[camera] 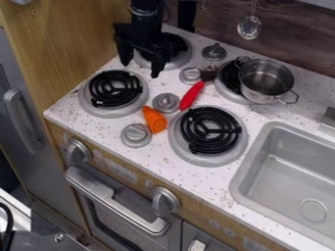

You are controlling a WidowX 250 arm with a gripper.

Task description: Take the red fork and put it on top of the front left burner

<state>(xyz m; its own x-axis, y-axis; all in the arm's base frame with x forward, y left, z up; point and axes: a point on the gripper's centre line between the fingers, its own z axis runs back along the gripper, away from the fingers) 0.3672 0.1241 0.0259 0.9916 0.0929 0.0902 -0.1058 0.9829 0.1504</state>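
Red fork [192,95] lies mid-counter, gripper [140,64] open at upper left

We see the gripper hanging at the upper left of the frame, released, its two fingers spread apart with nothing between them, in front of the back left burner [183,58]. The red fork lies near the centre of the frame, its dark end pointing to the upper right, its red end near the rim of the front right burner [208,131]. The front left burner [115,89], left of centre, carries nothing. We find an orange piece [155,120] just below the fork and a metal pot [265,81] at upper right.
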